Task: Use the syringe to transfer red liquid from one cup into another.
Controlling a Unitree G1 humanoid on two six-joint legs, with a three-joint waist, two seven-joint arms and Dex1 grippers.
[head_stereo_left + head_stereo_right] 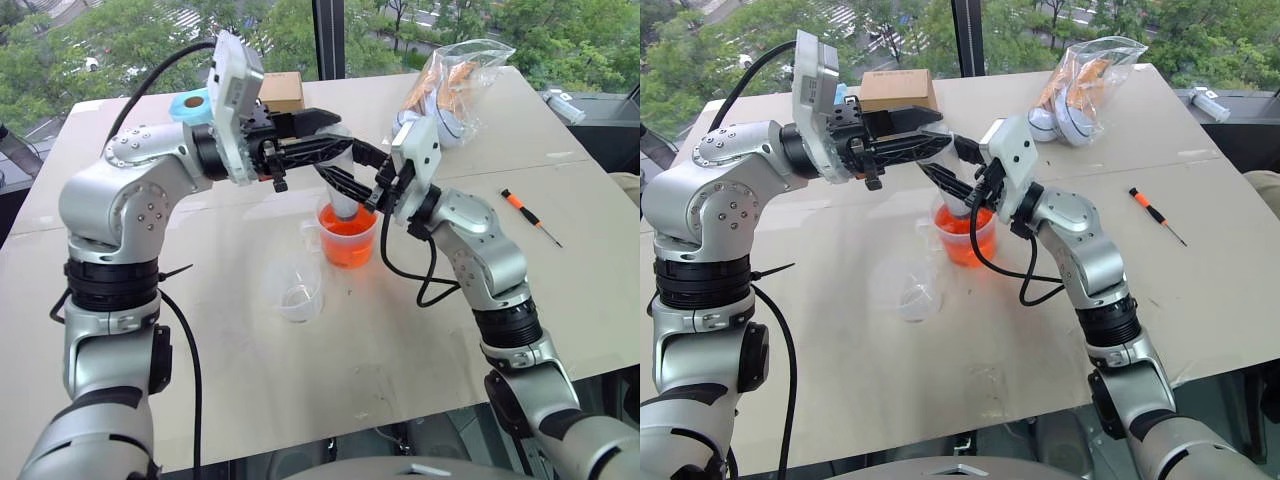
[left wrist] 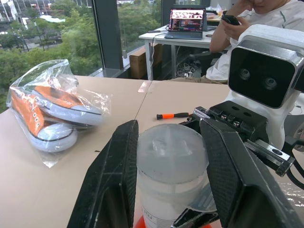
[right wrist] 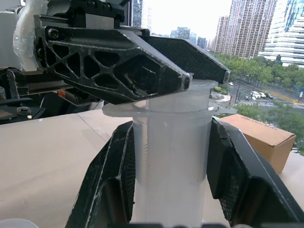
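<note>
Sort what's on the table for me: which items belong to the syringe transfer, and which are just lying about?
In the job:
- syringe, gripped by left gripper and right gripper
- handled measuring cup with red liquid
- smaller clear cup

Lying about:
- orange-handled screwdriver
- bagged orange sneakers
- cardboard box
- blue tape roll

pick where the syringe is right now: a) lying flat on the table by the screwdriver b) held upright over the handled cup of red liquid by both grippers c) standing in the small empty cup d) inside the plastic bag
b: the syringe stands upright over the handled measuring cup of red liquid, with the right gripper on its barrel and the left gripper clamped at its top.
</note>
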